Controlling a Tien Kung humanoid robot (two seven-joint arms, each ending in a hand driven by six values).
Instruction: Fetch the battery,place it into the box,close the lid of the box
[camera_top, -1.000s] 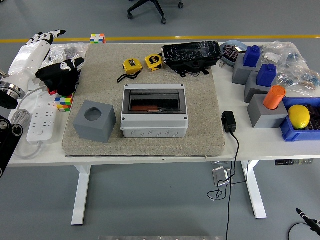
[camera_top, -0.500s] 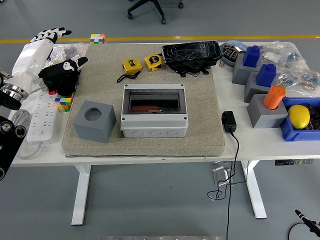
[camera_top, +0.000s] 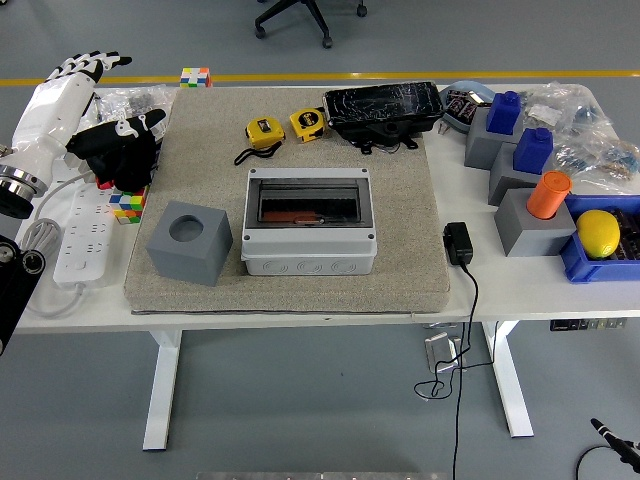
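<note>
A grey plastic box (camera_top: 310, 250) sits mid-table on a beige mat (camera_top: 400, 200). Its smoky panel (camera_top: 308, 203) shows something reddish-brown inside; I cannot tell whether the lid is fully down. A black pack wrapped in shiny film (camera_top: 384, 108), which looks like the battery, lies at the mat's far edge. My left hand (camera_top: 88, 66) hovers over the table's far left corner on a white forearm, fingers spread and holding nothing, far from both the box and the pack. A black lump (camera_top: 115, 150) right beside the forearm is part of that hand. The right arm is out of sight but for its fingertips.
A grey cube with a round hole (camera_top: 189, 241) stands left of the box. Two yellow tape measures (camera_top: 265, 131) lie behind it. A black adapter (camera_top: 458, 243) with its cord sits right of the mat. Grey and blue blocks (camera_top: 515, 150), an orange cylinder (camera_top: 549, 193), a lemon (camera_top: 598, 232), a power strip (camera_top: 80, 235).
My left hand swung a little right, then back left and slightly up. The black lump beside the forearm shifted with it. The box, pack and other items stayed put.
</note>
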